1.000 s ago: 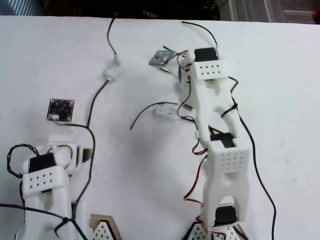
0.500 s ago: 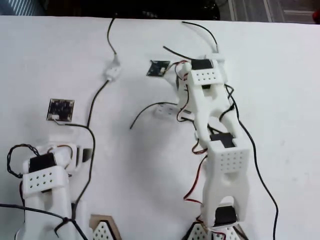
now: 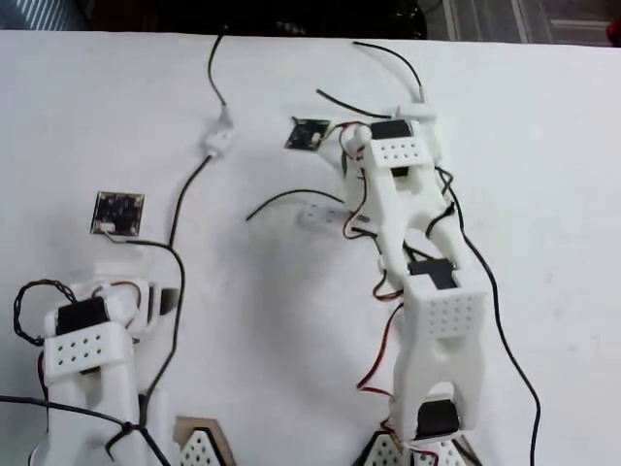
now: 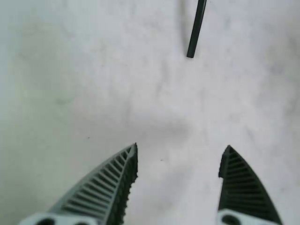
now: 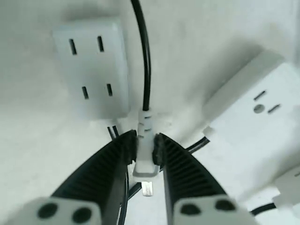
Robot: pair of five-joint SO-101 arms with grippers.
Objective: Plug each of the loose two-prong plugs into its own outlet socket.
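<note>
Shifted over the last second in the high view: right arm's wrist, turned a little, and with it the dark square [image 3: 310,133] of its camera board. Loose cord end [image 3: 248,216] swept sideways as well. Left arm [image 3: 87,345] unmoved.

Step in hand, as judged: bringing the first plug to a socket. Right gripper [image 5: 144,138] clenched on the white plug [image 5: 143,157], jaws pinching its body from both sides. Black cord [image 5: 144,61] leads away from the camera, and what looks like a prong points back toward it, not at any slots. Hangs just beside the outlet [image 5: 89,65], off that outlet's edge and apparently not touching it, with the cord running along the outlet's side. Second socket block [image 5: 262,117] across the cord from the outlet. Nothing seated in either as yet.

Left gripper [image 4: 180,152] spread wide and holding nothing, over bare tabletop well apart from the outlet, a black cord tip [image 4: 194,33] lying ahead of it.

Next move, likely: needs the prongs turned to face the outlet's slots, then squared to one pair and pressed straight in. Hard to manage from this grip. May call for setting the plug down beside the outlet and retaking it from the cord side. Worth bracing the outlet too, since it looks free to slide.
</note>
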